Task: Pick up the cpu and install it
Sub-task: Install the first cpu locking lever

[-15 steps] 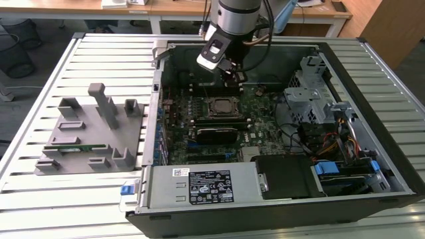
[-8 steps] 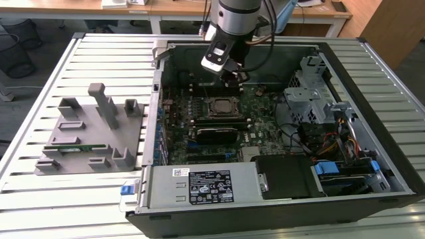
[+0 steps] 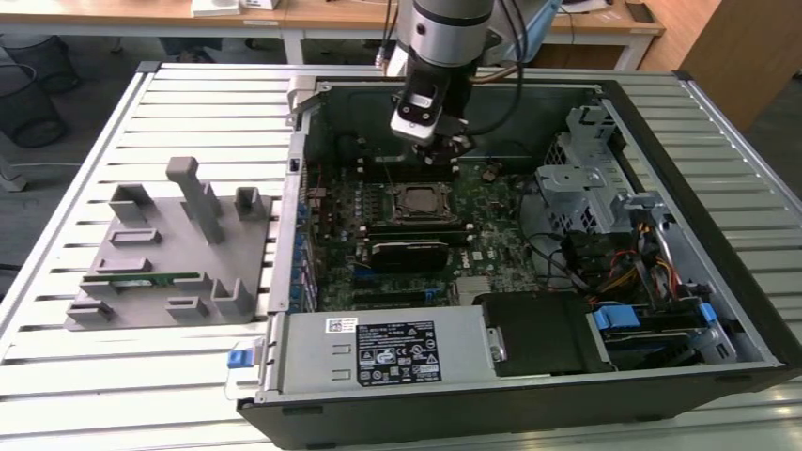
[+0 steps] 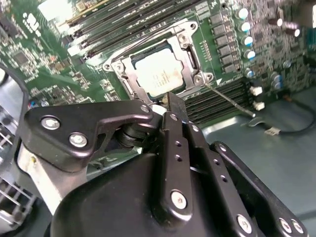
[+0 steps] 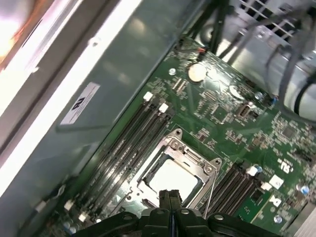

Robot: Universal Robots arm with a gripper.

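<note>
In both wrist views the gripper hangs just above the socket, its black jaws pressed together with nothing between them — clenched and empty. Under their tips the cpu lies flat inside the socket's bright metal frame, its silver-grey top plate smooth and square. By my reading the placing is done; whether the thin retaining lever beside the socket is latched, I cannot tell. Around the socket spreads the green motherboard — long dark memory slots flank it. Farther from the socket, the grey steel computer case rests on a ribbed tabletop.
</note>
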